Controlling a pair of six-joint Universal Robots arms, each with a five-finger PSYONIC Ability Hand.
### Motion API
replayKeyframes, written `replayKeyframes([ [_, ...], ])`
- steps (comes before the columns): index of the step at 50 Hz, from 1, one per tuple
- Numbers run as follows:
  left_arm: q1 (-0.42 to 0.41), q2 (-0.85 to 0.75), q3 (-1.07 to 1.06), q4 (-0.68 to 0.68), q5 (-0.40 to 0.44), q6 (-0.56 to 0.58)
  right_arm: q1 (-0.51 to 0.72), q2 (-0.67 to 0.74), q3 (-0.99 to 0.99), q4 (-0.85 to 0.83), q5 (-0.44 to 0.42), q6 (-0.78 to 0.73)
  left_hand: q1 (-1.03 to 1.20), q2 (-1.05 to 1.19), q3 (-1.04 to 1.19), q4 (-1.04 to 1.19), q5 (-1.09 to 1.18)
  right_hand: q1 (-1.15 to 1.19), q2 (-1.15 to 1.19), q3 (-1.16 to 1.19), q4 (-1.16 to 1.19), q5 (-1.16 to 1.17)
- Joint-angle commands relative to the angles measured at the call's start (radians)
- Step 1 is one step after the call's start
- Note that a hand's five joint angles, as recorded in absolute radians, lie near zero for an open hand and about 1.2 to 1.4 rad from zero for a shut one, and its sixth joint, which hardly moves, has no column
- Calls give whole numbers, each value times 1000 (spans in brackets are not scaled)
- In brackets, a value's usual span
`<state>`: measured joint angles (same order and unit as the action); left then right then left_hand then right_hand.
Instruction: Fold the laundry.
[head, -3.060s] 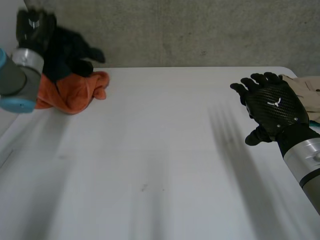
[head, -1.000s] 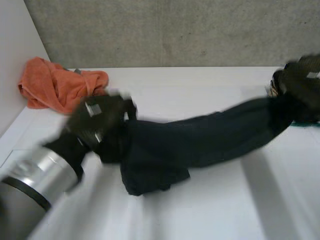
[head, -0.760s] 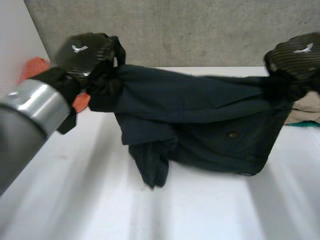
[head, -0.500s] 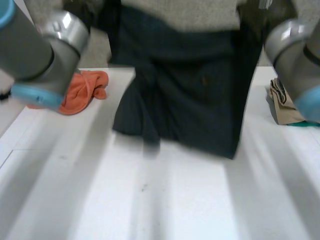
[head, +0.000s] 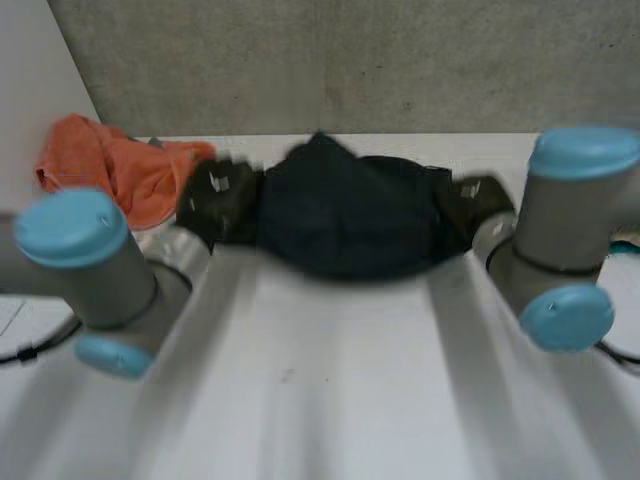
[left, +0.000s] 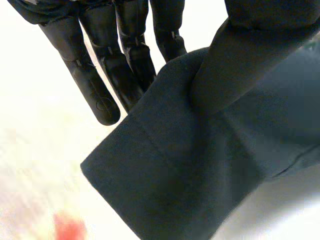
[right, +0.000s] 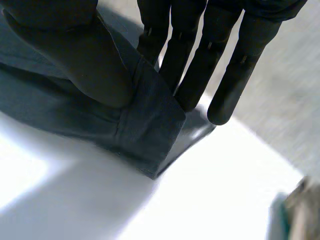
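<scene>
Left hand: thumb pressed on top of a hemmed edge of the dark navy garment, straight fingers behind the cloth. The cloth is pinched between them.

Right hand: same hold. Thumb on one face of the garment's hemmed edge, fingers on the other, next to a corner of the cloth.

Head view: left hand and right hand are level with each other at opposite ends of the garment, which spans between them and sags in the middle. It sits midway along the far edge of the white table. Cannot tell whether its lower edge touches the tabletop.

Orange towel: crumpled at the table's far left corner, just beside the left hand.
</scene>
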<state>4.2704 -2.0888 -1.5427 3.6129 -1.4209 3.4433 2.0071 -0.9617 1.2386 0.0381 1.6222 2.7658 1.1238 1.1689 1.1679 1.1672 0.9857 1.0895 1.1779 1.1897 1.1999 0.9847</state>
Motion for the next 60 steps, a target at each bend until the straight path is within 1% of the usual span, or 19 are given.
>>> replayKeyframes([
  [1, -26, -77, -39, -85, -12, 207, -10, 58, 79, -9, 11, -38, -459, -505, -504, -503, -496, 8, -80, -92, -102, -61],
  [2, -33, -65, -36, -101, -18, 253, -11, 57, 87, -17, 11, -37, -682, -727, -726, -725, -718, -323, -411, -423, -433, -393],
  [3, -32, -47, -33, -111, -19, 272, -11, 46, 99, -26, 13, -31, -707, -753, -752, -751, -744, -890, -979, -990, -1001, -960],
  [4, -32, -31, -31, -115, -19, 280, -11, 37, 104, -30, 15, -29, -713, -759, -758, -757, -750, -915, -1003, -1015, -1025, -985],
  [7, -27, 117, -34, -117, -26, 268, -16, -66, 137, -58, 28, -28, -883, -928, -927, -927, -920, -915, -1003, -1015, -1025, -985],
  [9, -27, 156, -39, -119, -26, 241, -16, -133, 171, -64, 28, -29, -881, -926, -925, -924, -917, -915, -1003, -1015, -1025, -985],
  [12, -24, 267, -74, -134, -23, 134, -14, -201, 211, -58, 18, -41, -863, -909, -908, -907, -900, -915, -1003, -1015, -1025, -985],
  [15, -21, 314, -115, -155, -19, 93, -14, -274, 267, -38, 12, -55, -855, -900, -899, -898, -891, -915, -1003, -1015, -1025, -985],
  [19, 15, 394, -221, -207, -15, 39, -16, -369, 364, -15, -22, -136, -652, -698, -697, -696, -689, -915, -1003, -1015, -1025, -985],
  [22, 60, 438, -313, -250, -3, 25, -16, -405, 422, -11, -57, -199, -353, -399, -397, -397, -390, -915, -1003, -1015, -1025, -985],
  [24, 89, 444, -367, -272, 16, 25, -16, -420, 475, -10, -99, -250, -192, -237, -236, -235, -228, -805, -894, -905, -916, -875],
  [28, 114, 432, -418, -289, 74, 24, -18, -416, 527, -10, -159, -288, -132, -178, -177, -176, -169, -620, -709, -720, -731, -690],
  [32, 150, 357, -422, -289, 135, 22, -27, -393, 548, -29, -197, -295, -147, -192, -191, -190, -183, -596, -685, -697, -707, -666],
  [36, 169, 256, -386, -281, 180, 22, -48, -287, 533, -98, -237, -296, -232, -277, -276, -275, -268, -593, -682, -694, -704, -663],
  [41, 175, 165, -314, -273, 180, 30, -57, -194, 507, -220, -258, -301, -364, -409, -408, -407, -401, -593, -682, -694, -704, -663],
  [46, 174, 79, -245, -270, 172, 36, -56, -89, 461, -332, -259, -302, -361, -406, -405, -405, -398, -585, -673, -685, -695, -655],
  [50, 167, 33, -194, -270, 163, 36, -56, -46, 421, -359, -251, -302, -367, -412, -411, -411, -404, -526, -615, -626, -637, -596],
  [55, 158, 1, -123, -270, 106, 36, -56, -16, 377, -359, -246, -302, -370, -415, -414, -414, -407, -400, -488, -500, -510, -470],
  [60, 157, -34, -83, -269, 96, 36, -57, 3, 346, -362, -245, -302, -370, -415, -414, -414, -407, -300, -388, -400, -410, -370],
])
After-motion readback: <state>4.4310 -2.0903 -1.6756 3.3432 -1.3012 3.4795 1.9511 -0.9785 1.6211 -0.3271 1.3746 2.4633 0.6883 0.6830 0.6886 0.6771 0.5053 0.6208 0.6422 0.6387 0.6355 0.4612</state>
